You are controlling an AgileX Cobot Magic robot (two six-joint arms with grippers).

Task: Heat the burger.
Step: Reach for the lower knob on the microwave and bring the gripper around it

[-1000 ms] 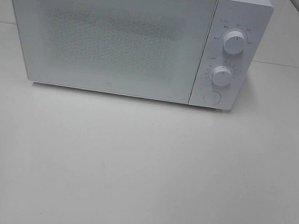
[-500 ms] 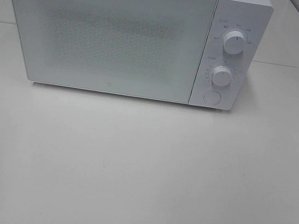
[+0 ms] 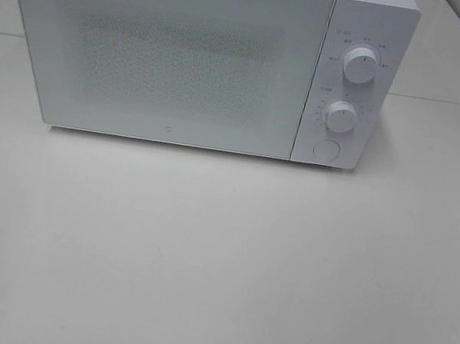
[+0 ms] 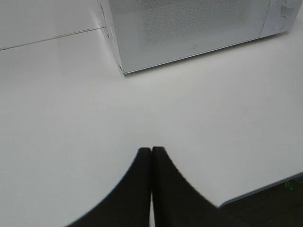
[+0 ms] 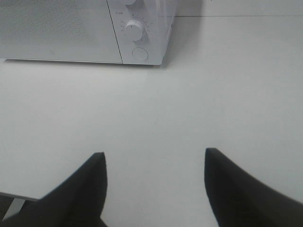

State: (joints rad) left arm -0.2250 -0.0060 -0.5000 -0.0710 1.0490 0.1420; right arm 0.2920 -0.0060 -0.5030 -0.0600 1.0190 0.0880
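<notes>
**Operator:** What does the high camera give?
**Spotter:** You see a white microwave (image 3: 188, 58), door shut, standing on the white table (image 3: 213, 267).
**Operator:** Left wrist?
**Spotter:** Your left gripper (image 4: 151, 150) has its fingers pressed together with nothing between them, over the table, microwave ahead.
**Operator:** Right wrist?
**Spotter:** Your right gripper (image 5: 155, 153) stands spread wide and empty, the lower knob (image 5: 135, 29) ahead. Where the burger is, you cannot tell from any view.
</notes>
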